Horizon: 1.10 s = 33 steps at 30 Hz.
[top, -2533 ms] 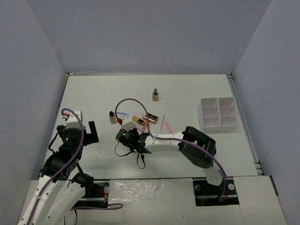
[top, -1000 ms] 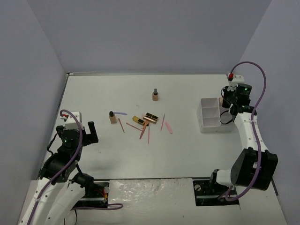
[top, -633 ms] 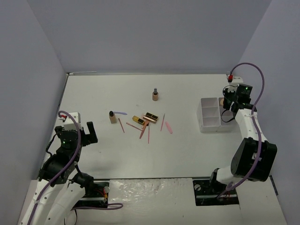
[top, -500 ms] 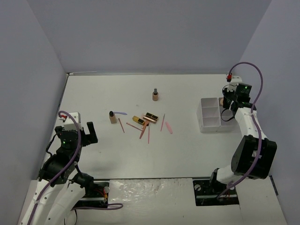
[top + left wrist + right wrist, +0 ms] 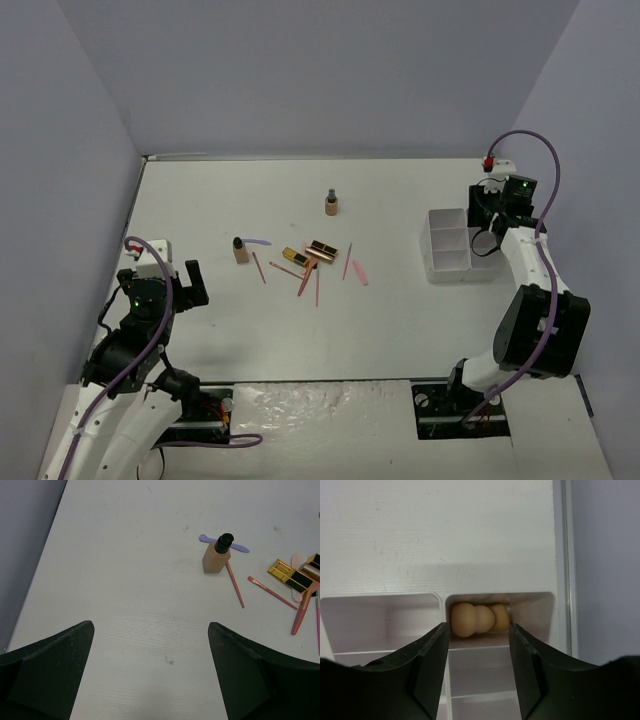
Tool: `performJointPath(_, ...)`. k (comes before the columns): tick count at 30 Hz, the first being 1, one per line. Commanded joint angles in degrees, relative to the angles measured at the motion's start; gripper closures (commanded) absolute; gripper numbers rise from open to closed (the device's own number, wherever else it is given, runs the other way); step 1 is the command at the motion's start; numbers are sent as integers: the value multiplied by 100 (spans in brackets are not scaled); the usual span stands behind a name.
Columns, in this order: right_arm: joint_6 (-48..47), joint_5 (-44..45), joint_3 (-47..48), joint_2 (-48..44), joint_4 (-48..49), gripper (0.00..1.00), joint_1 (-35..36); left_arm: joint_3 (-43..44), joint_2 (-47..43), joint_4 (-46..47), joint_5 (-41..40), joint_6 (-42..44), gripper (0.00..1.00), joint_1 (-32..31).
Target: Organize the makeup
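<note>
Only the right wrist view shows the peach sponges lying in the upper-right compartment of the white tray, just beyond the parted, empty right end effector. Overhead, tan bottles, lipstick tubes and sticks litter the worktop mid-frame. The left end effector gapes empty at lower left.

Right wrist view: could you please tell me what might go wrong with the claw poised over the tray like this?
1. The right claw is open with its fingers up above the peach sponges in the corner compartment; going back down could snag one and drag it out.
2. One finger hangs over the divider of the tray, so a downward move might knock the tray.
</note>
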Motion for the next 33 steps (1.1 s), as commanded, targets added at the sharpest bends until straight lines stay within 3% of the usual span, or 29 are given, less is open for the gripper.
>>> performJointPath(1, 111, -60, 299, -467, 307, 51, 59, 148, 154, 395, 71, 91, 3, 57)
performJointPath(4, 194, -262, 442, -705, 121, 49, 341, 157, 195, 395, 87, 95, 3, 57)
performJointPath(10, 230, -302, 642, -882, -397, 46, 2084, 160, 256, 410, 111, 87, 3, 78)
performJointPath(15, 309, -285, 613, -577, -462, 45, 3404, 157, 280, 410, 119, 78, 3, 98)
performJointPath(18, 272, -357, 654, -122, -451, 44, 3850, 156, 295, 404, 123, 68, 3, 110)
performJointPath(24, 59, -393, 971, 846, -387, 44, 4413, 148, 323, 404, 100, 49, 3, 119)
performJointPath(33, -163, -340, 1675, 1996, -295, 45, 4610, 133, 323, 395, 82, 8, 3, 119)
